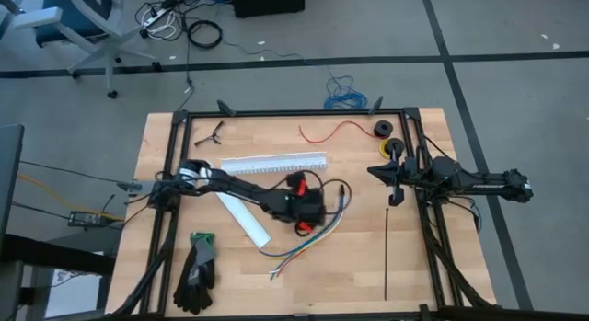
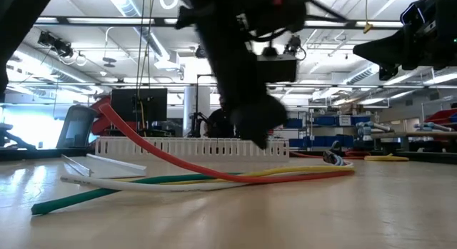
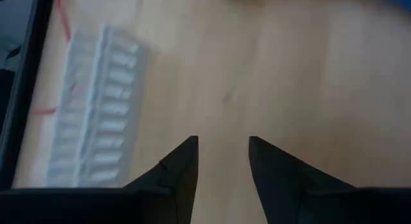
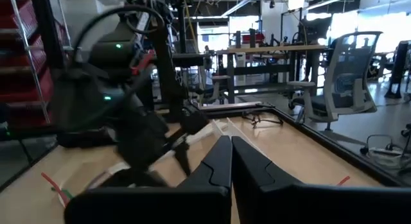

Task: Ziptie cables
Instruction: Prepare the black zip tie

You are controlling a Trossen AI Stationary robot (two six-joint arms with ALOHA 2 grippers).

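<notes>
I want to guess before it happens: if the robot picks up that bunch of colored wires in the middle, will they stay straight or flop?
Probably flop. The cables are thin loose strands that already curve and fan apart on the table, so the free ends would likely droop. They look light for their length. In the low view they lie slack, so a push would likely bend them rather than slide them whole.

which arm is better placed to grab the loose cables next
Left, probably: its gripper hangs over the thin multicoloured cables mid-table, fingers apart. The right gripper is shut, off by the table's right rail.
</notes>
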